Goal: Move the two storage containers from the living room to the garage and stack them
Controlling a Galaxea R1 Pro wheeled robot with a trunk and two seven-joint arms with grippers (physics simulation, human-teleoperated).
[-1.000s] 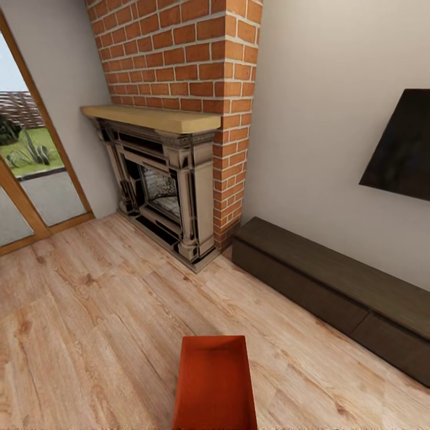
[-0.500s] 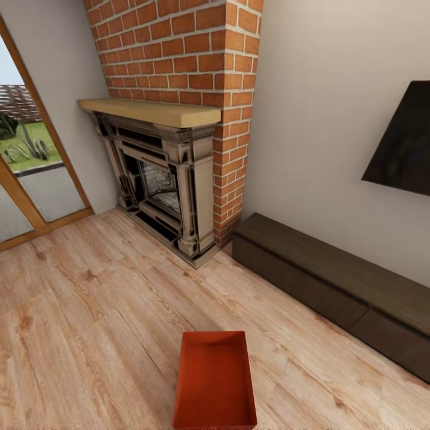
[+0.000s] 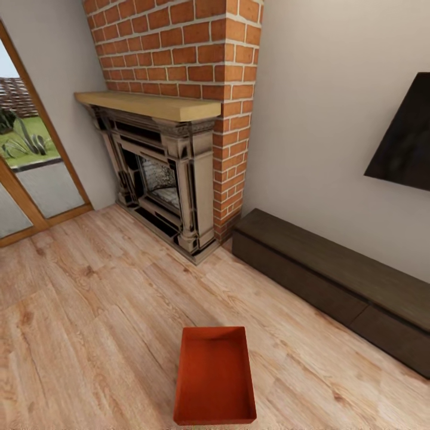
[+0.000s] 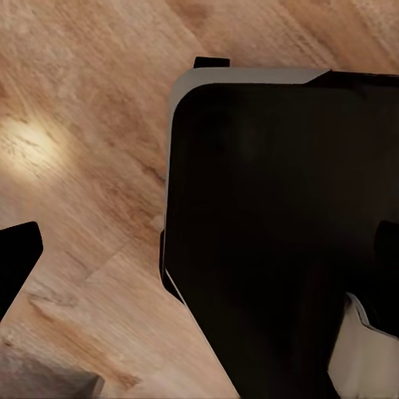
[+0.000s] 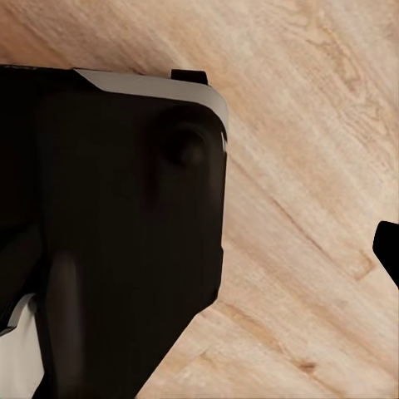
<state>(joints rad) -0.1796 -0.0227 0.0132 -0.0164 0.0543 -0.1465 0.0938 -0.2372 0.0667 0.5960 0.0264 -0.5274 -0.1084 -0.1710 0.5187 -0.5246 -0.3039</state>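
One orange-red storage container (image 3: 215, 376) stands open-topped and empty on the light wood planks of the living room, low in the middle of the head view. The garage and its floor are out of view. In the left wrist view a black fingertip (image 4: 17, 259) of my left gripper (image 4: 199, 249) sits at the picture's edge, over the wood planks and beside my own dark body. In the right wrist view a black fingertip (image 5: 389, 248) of my right gripper (image 5: 199, 249) sits at the opposite edge. Both grippers hold nothing.
A red-brick fireplace (image 3: 173, 173) with a wooden mantel stands ahead. A long dark low cabinet (image 3: 334, 280) runs along the right wall under a black wall screen (image 3: 406, 143). A glass door (image 3: 30, 173) is at the left. Wood flooring (image 3: 89, 334) spreads around the container.
The whole head view has shifted: the fireplace looms larger and the container sits higher in the picture, with its near rim now showing. The container itself has not moved on the planks.
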